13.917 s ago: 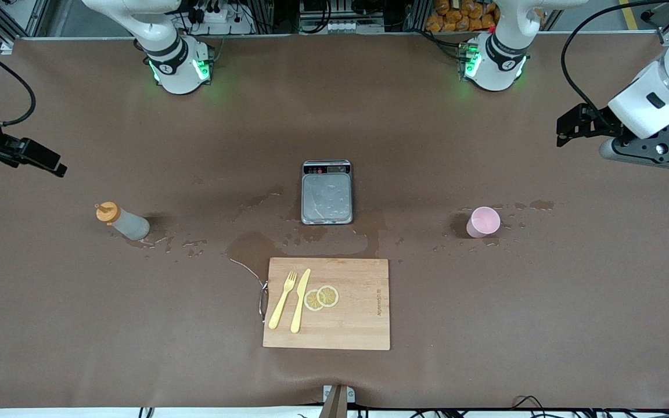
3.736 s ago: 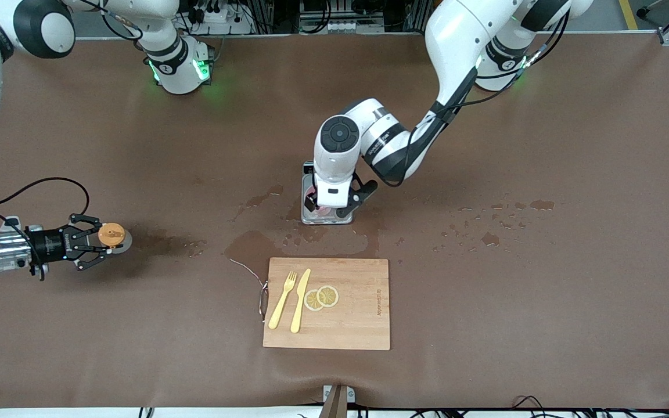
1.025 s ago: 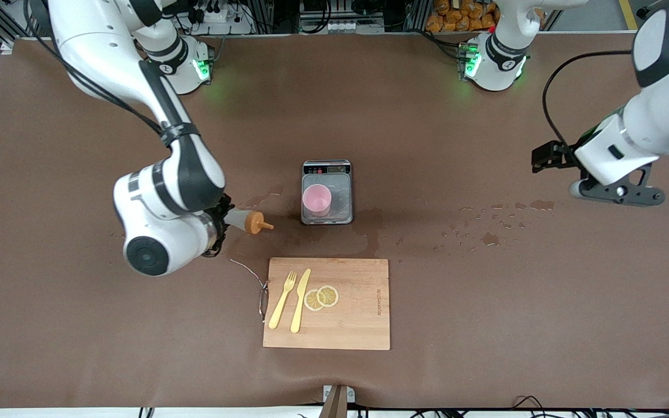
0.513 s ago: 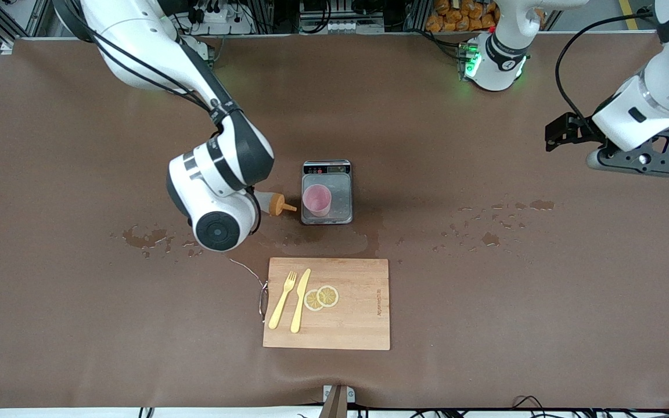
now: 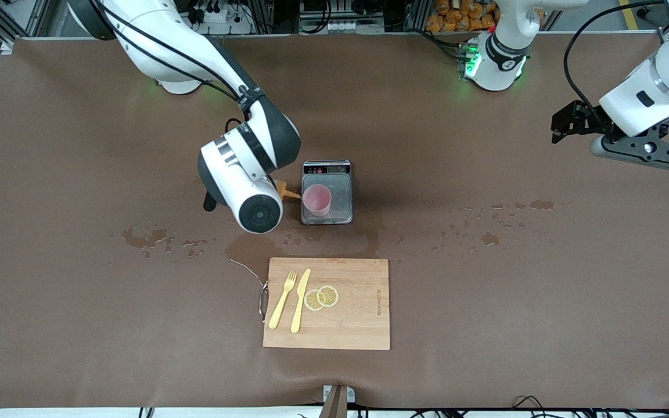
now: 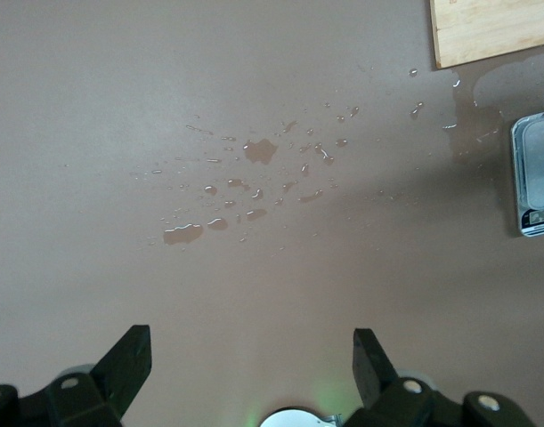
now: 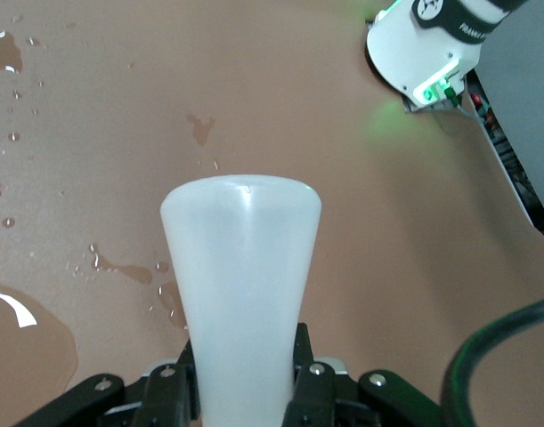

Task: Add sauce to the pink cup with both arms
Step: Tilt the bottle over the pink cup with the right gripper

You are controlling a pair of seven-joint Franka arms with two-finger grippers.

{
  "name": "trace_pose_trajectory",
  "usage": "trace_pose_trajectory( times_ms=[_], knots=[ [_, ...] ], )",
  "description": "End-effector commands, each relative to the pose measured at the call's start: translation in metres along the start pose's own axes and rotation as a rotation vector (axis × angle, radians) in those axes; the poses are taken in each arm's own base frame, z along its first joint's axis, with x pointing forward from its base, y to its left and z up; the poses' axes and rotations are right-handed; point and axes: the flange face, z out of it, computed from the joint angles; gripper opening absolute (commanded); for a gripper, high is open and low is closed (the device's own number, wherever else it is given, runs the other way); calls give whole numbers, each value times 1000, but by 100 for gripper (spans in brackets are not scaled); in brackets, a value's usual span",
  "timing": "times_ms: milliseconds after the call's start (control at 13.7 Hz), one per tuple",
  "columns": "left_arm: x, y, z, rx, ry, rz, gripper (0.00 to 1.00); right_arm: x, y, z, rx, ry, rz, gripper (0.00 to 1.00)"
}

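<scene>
The pink cup [image 5: 317, 200] stands upright on a small kitchen scale [image 5: 341, 184] in the middle of the table. My right gripper [image 7: 243, 378] is shut on the sauce [image 7: 240, 267], a whitish translucent squeeze bottle held tipped on its side. In the front view the right wrist hides the bottle's body. Only its orange nozzle cap [image 5: 284, 190] shows, with the tip right beside the cup's rim. My left gripper [image 5: 564, 122] hangs open and holding nothing over the left arm's end of the table, well away from the cup. Its fingers [image 6: 127, 358] stand wide apart.
A wooden cutting board [image 5: 358, 313] lies nearer the front camera than the scale, carrying a yellow fork [image 5: 283, 299], a knife [image 5: 300, 300] and lemon slices [image 5: 322, 297]. Wet patches [image 5: 146, 238] and droplets [image 5: 485, 232] mark the brown mat on both sides of the scale.
My right arm has carried the tipped bottle toward the scale, bringing the nozzle up to the cup's rim. The left arm has drifted slightly toward its own end of the table.
</scene>
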Motion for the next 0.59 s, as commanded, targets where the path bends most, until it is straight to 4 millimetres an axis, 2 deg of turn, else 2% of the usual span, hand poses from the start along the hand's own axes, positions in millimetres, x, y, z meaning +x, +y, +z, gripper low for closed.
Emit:
trace_pose_trajectory(
  times_ms=[0,73,366,513],
  knots=[
    [-8,-3,-4,24,1,20,100,0,8,4,12,70,28,39],
    [-8,-3,-3,24,-1,14,100,1,10,2,9,79,28,38],
    [-8,3,-6,20,10,13,100,-2,11,2,6,89,35,21],
    [-8,3,-8,11,20,11,100,-4,9,6,4,91,35,21]
  ],
)
